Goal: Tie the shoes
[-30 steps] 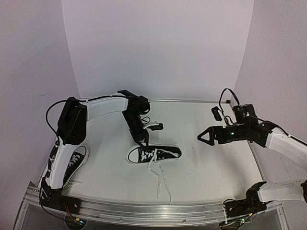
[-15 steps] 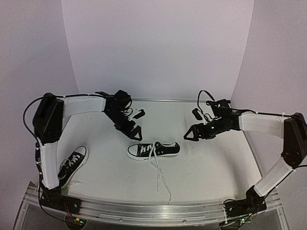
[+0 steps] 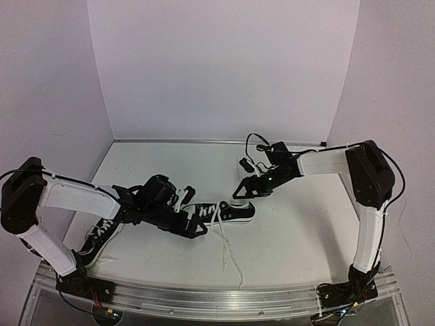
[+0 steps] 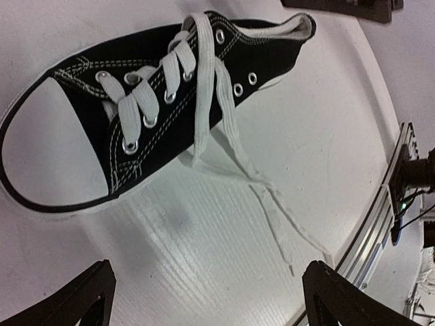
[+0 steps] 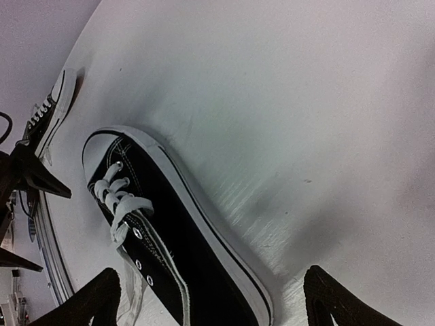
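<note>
K: While both arms lean in over the table, where are the shoes?
M: One black low-top sneaker (image 3: 228,212) lies on its sole mid-table, white toe cap toward the left arm, heel toward the right arm. Then the second sneaker (image 3: 100,232) is well apart, at the left edge beside the left arm's lower link.
K: Laces?
M: Untied. On the centre shoe the white laces (image 4: 204,109) hang off the eyelets, and the loose ends (image 3: 228,255) trail across the white table (image 3: 306,238) toward the near rail (image 3: 217,299).
K: Left tool?
M: Low, the left gripper (image 3: 192,216) sits just beside the toe cap, fingers spread wide with nothing between them. Wrist view puts the shoe ahead of the fingertips (image 4: 68,309), no contact.
K: Right?
M: At the heel's far side, the right gripper (image 3: 245,192) hangs close, also spread and gripping nothing. Can't tell if it touches the heel.
</note>
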